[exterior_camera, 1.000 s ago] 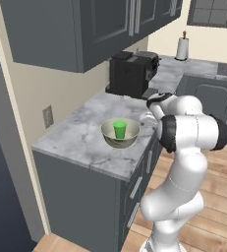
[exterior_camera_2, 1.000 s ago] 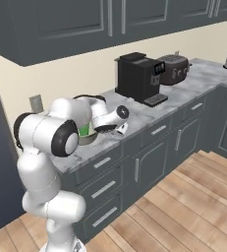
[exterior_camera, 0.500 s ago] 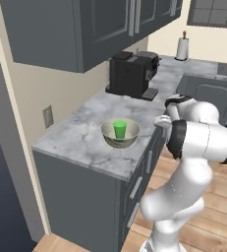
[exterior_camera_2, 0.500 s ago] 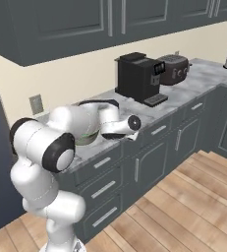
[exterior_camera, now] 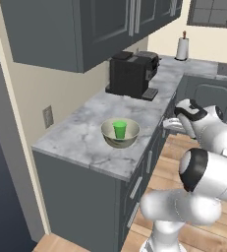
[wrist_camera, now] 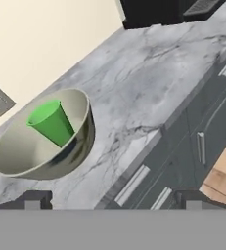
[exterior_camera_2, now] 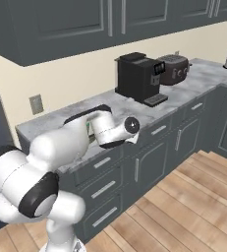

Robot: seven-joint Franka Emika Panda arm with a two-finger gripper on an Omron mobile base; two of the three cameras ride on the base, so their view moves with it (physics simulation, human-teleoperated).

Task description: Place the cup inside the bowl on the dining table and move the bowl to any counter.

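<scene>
Over the last second I watched the arm swing away from the bowl (exterior_camera: 120, 133) and off past the counter (exterior_camera: 85, 138) edge, out over the floor. The gripper (exterior_camera: 170, 123) hung beside the cabinet fronts, jaws spread wide and holding nothing. In the hand view the two fingertips (wrist_camera: 33, 200) stood far apart at the bottom, with the bowl well ahead of them.

The bowl had not moved in that time. It sat on the counter, near the front edge, with the cup (exterior_camera: 119, 129) standing upright inside it. I judged both parts of the task done: cup in bowl, bowl on a counter, and the retreat looked like a release and withdrawal, not a fresh approach.

My count: one bowl, one cup, one black coffee machine (exterior_camera: 131, 73) further along the counter, one darker appliance (exterior_camera_2: 174, 69) just beyond it, one paper towel roll (exterior_camera: 183, 48) at the far end, two wall outlets (exterior_camera: 48, 116).
</scene>
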